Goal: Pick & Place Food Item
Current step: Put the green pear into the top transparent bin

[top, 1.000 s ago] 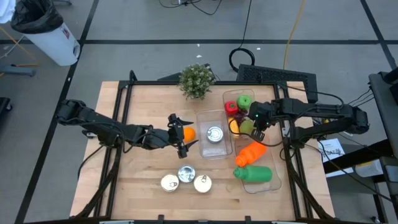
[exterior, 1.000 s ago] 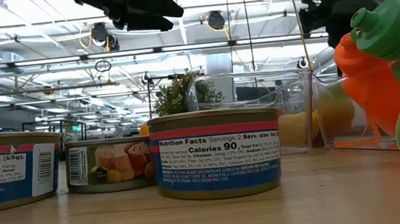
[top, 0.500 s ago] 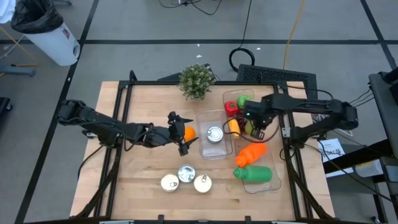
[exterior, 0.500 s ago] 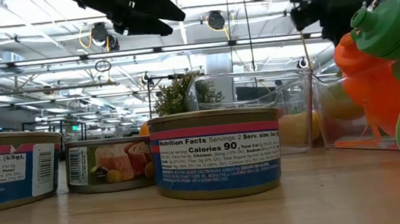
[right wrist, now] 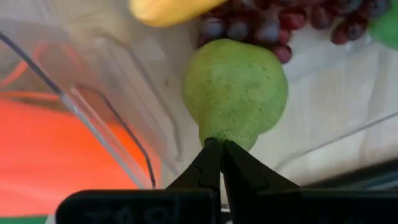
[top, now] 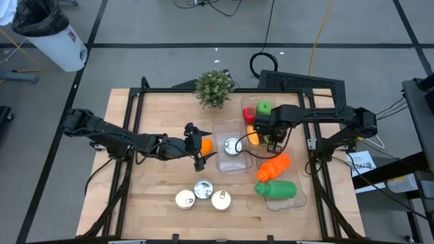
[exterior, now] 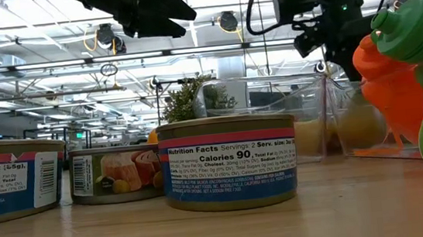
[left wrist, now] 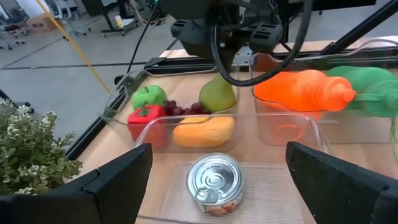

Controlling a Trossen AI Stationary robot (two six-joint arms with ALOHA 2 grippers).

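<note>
A green pear (right wrist: 236, 87) stands in the clear fruit bin (left wrist: 118, 102) beside grapes (left wrist: 186, 110), a yellow fruit (left wrist: 202, 130), a red pepper (left wrist: 142, 118) and a green apple (left wrist: 149, 96). My right gripper (right wrist: 216, 148) is shut and points down right over the pear's narrow top. In the high view it (top: 270, 134) hides the pear. My left gripper (top: 196, 146) hangs open above an orange (top: 206, 144), facing the clear tray (top: 224, 161) that holds a can (top: 234, 146). My right gripper's shut fingertips (right wrist: 211, 155) stand at the pear's narrow top end (right wrist: 214, 134), coming from above and pointing down. I cannot tell whether they touch it or pinch anything. The pear stands upright inside the fruit bin.
An orange bottle (top: 274, 165) and a green bottle (top: 277, 188) lie in a second clear bin toward the near right. Three cans (top: 203, 193) stand near the front edge. A potted plant (top: 215, 88) stands at the far edge. Bare wood lies at the table's left.
My right gripper has moved toward the table's left and slightly down over the fruit bin, staying shut, and now stands over the pear. My left gripper has kept still and open.
</note>
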